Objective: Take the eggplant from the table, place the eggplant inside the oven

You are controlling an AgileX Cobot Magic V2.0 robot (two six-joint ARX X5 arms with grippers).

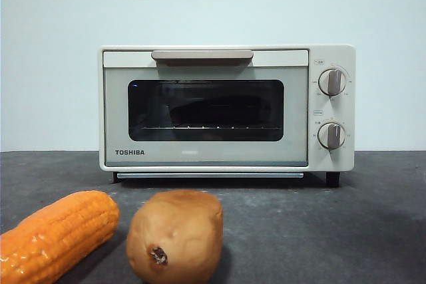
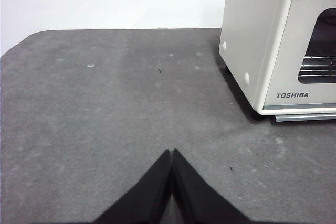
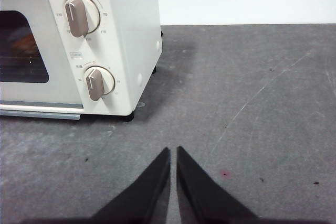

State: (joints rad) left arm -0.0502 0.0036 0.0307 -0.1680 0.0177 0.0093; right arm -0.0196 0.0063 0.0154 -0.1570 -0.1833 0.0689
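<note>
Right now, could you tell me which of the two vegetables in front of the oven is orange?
The corn, lying at the near left of the table; the potato beside it is brown and rounder.

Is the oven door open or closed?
Closed. The oven door stands flat against its front, with the handle up top and the wire rack showing behind the glass.

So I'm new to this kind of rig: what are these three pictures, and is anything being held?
It is a two-armed table robot. One picture looks level across the table at a closed oven, with a corn cob and a potato in front. No eggplant is plainly visible; something dark sits behind the oven glass. The other two come from wrist cameras: the left gripper and right gripper hover over bare table beside the oven, jaws closed, holding nothing.
</note>
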